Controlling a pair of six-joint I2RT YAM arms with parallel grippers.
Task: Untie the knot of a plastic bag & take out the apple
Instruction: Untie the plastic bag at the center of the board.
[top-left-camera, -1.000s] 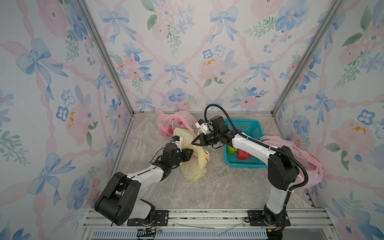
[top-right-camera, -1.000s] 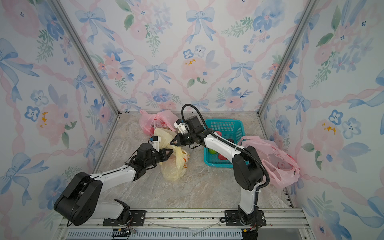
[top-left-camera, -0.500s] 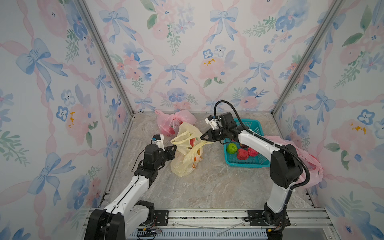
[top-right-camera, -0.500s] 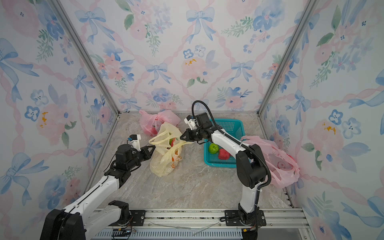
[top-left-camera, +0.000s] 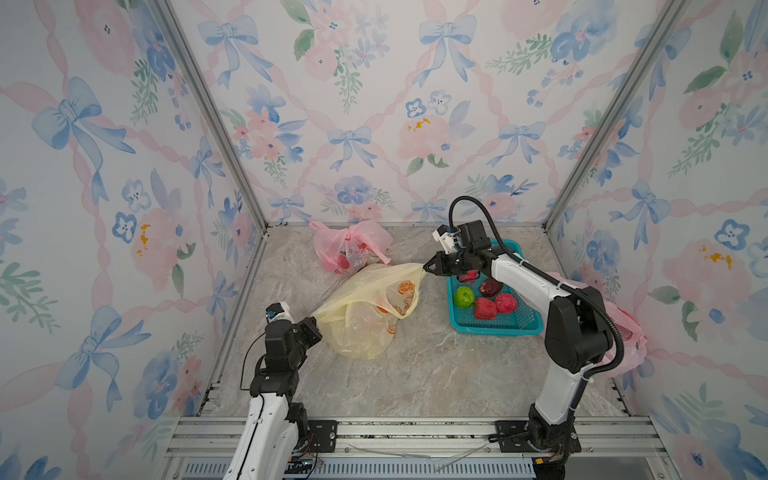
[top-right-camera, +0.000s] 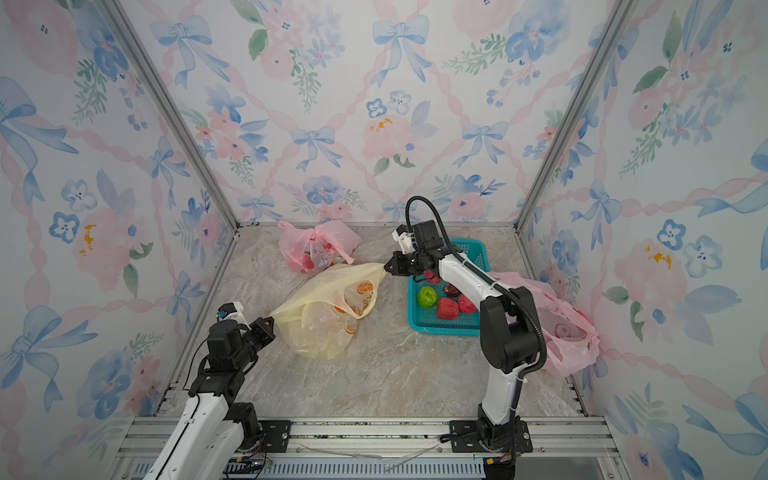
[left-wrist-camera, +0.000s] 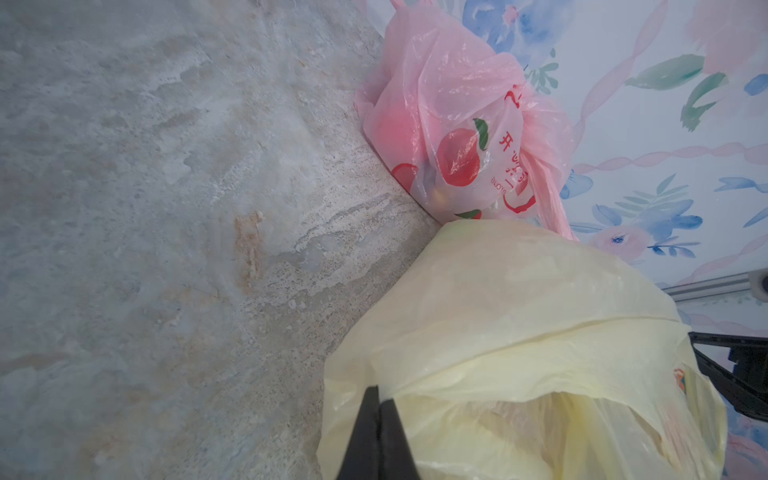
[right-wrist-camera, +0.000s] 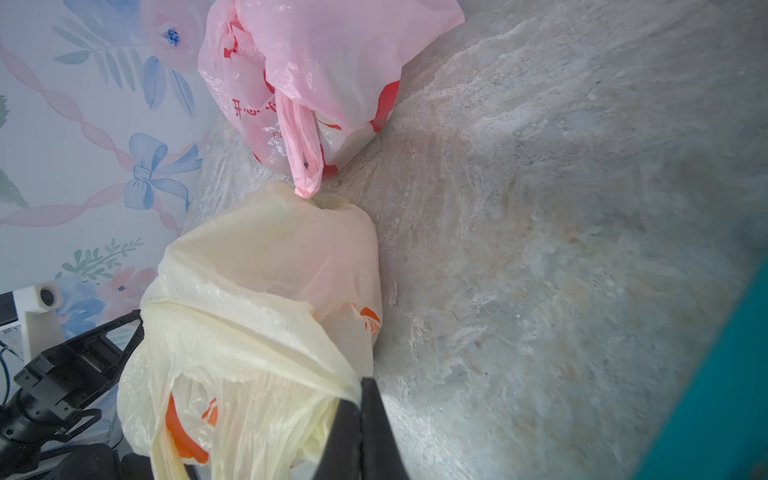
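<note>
A pale yellow plastic bag (top-left-camera: 365, 316) printed with oranges lies on the marble floor, pulled out long between my two grippers. My left gripper (top-left-camera: 314, 321) is shut on its near-left edge; the left wrist view shows the closed tips (left-wrist-camera: 380, 395) pinching the film. My right gripper (top-left-camera: 424, 266) is shut on the bag's far-right corner beside the basket, and its tips (right-wrist-camera: 361, 386) clamp gathered plastic in the right wrist view. Both top views show the same stretch of bag (top-right-camera: 328, 311). No knot shows on it. The apple is hidden.
A tied pink bag (top-left-camera: 349, 249) with red fruit inside sits at the back wall, touching the yellow bag. A teal basket (top-left-camera: 519, 322) on the right holds a green fruit (top-left-camera: 463, 297) and several red ones. Another pink bag (top-left-camera: 623, 332) lies behind my right arm.
My left arm has drawn back to the front left and my right gripper has moved right toward the basket. The yellow bag has been pulled out long between them.
</note>
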